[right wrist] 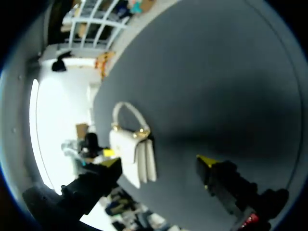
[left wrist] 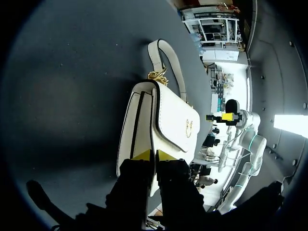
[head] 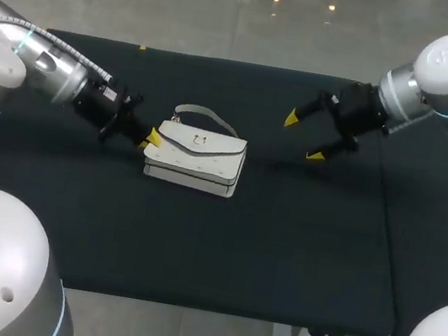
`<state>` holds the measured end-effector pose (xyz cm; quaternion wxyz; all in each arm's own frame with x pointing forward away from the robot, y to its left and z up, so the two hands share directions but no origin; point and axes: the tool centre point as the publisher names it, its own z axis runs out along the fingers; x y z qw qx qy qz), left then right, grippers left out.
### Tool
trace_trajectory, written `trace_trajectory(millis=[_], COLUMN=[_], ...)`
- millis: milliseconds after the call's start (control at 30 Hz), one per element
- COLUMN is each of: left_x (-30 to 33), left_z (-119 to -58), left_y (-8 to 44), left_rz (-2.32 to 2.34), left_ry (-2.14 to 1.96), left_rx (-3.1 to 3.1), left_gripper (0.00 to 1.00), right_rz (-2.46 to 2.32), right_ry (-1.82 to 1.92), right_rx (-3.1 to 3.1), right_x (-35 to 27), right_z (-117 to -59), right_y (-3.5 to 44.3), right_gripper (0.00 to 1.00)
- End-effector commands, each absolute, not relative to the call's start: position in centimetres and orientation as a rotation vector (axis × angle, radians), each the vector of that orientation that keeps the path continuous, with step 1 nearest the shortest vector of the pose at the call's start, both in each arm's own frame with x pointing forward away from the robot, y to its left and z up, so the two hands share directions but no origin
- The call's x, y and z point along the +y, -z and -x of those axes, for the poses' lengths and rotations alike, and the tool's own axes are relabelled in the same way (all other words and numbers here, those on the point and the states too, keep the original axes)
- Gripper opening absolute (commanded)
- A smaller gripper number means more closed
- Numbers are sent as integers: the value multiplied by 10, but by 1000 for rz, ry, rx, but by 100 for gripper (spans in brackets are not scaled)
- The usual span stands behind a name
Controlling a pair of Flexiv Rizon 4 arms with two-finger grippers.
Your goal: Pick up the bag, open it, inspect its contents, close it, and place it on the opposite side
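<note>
Tabletop (head: 280, 245): black surface; carries the bag to the left of centre.
Bag (head: 195, 159): white handbag lying flat, flap side up, with its long side running left to right in the head view.
Flap: closed over the front, with a small gold clasp (head: 200, 140) at its middle.
Strap (head: 207, 114): white loop lying on the tabletop behind the bag, on the far side; in the left wrist view it joins the bag through a gold chain link (left wrist: 158, 76).
Left arm: enters from the left and reaches low across the tabletop to the left end of the bag.
Left hand (head: 150, 139): fingers drawn close together; the left wrist view shows both yellow tips (left wrist: 142, 155) pressed on the end edge of the bag (left wrist: 168, 120), one on each side, so the hand grips the bag there.
Right arm: enters from the upper right and is held above the tabletop.
Right hand (head: 303, 136): fingers spread wide, nothing between them, and well apart from the right end of the bag.
Right wrist view: the bag (right wrist: 130, 144) lies ahead of the open hand (right wrist: 159, 162), strap (right wrist: 127, 113) on the far side.
</note>
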<state>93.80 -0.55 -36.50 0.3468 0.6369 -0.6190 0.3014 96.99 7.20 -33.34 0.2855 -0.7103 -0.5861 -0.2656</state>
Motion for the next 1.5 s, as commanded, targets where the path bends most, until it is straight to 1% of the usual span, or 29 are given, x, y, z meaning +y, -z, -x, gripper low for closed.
trace_trajectory(millis=[33,533,667,700,733,767,800,833,867,1500], left_x=[24,110,132,137,137,137,137,137,137,137], left_z=[-957,-1011,-1024,-1026,-1026,-1026,-1026,-1026,-1026,-1026], left_y=[365,359,357,357,357,357,357,357,357,357], left_rz=[-1608,-1622,-1610,-1653,-1653,-1653,-1653,-1653,-1653,-1653], left_ry=[-785,-818,-714,-684,-684,-684,-684,-684,-684,-684], left_rx=[-1646,-1809,-1898,-1903,-1903,-1903,-1903,-1903,-1903,-1903], left_gripper=[0,0,0,2,29,38,31,8,0,0], right_rz=[1926,2120,2101,2101,2101,2101,2101,2101,2101,2101], right_ry=[677,576,484,484,484,484,484,484,484,484], right_rx=[-1640,-1924,-2036,-2036,-2036,-2036,-2036,-2036,-2036,-2036], right_x=[44,-39,-53,-53,-53,-53,-53,-53,-53,-53], right_z=[-973,-998,-998,-998,-998,-998,-998,-998,-998,-998], right_y=[324,300,291,291,291,291,291,291,291,291], right_gripper=[100,100,100,100,100,100,100,100,100,100])
